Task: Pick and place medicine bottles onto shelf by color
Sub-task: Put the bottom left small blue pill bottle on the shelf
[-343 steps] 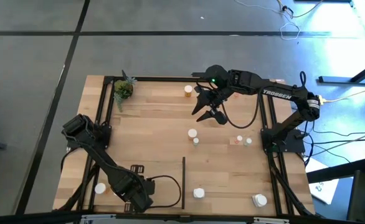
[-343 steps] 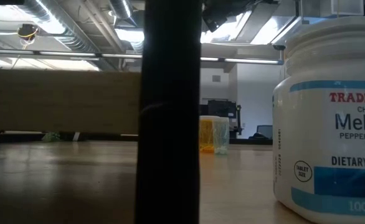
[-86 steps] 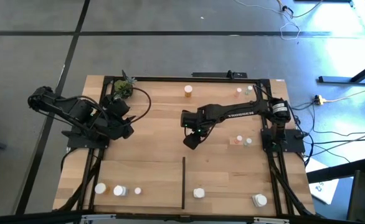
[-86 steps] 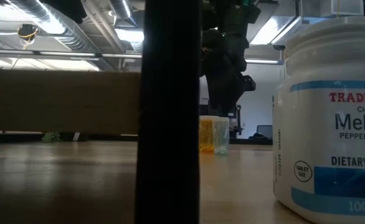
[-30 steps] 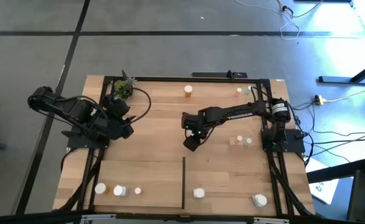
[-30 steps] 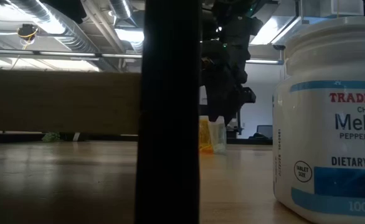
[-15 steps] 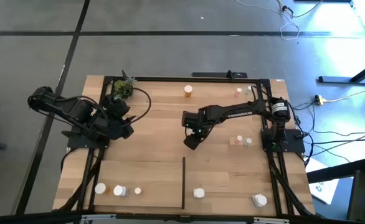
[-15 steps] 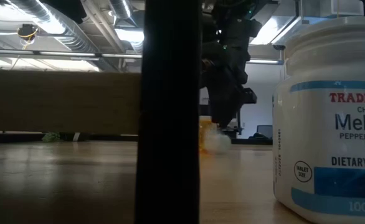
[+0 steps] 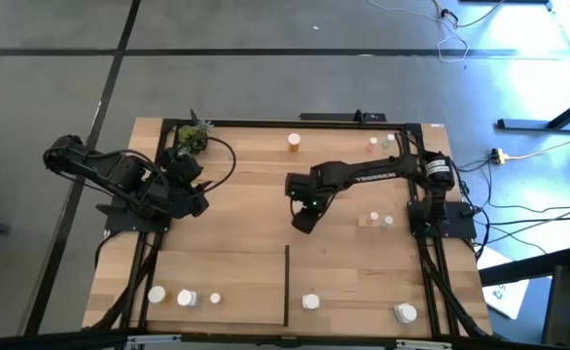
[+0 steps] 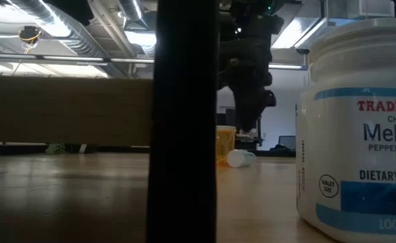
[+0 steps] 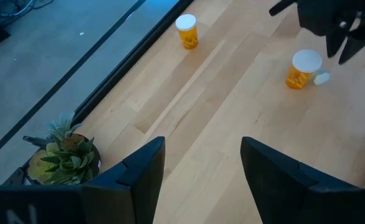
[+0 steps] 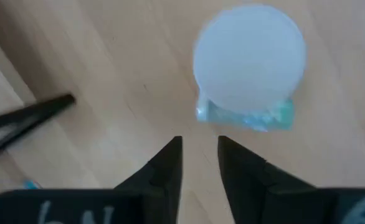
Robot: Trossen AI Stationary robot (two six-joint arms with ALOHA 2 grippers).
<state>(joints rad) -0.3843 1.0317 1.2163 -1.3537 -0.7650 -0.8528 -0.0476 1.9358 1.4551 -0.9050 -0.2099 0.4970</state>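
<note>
my right gripper point(image 12: 199, 163), fingers drawn to a narrow gap and holding nothing, hangs over mid-desk point(image 9: 246, 194) just beside a small bottle point(image 12: 250, 65). the bottle seems to lie on its side: white cap to the left in the wrist camera, pale greenish body to the right; in the low view it rests tipped point(image 10: 239, 158) next to an upright amber bottle point(image 10: 224, 144). risks, as i judge them: a round bottle on its side can roll if a fingertip nudges it; the amber neighbour is close enough to be knocked over; a grip across the cap alone may slip. my left gripper point(image 11: 201, 165), fingers apart and empty, waits near the plant point(image 9: 194, 137). other bottles stand along the near edge either side of the black divider strip point(image 9: 286, 285).
</note>
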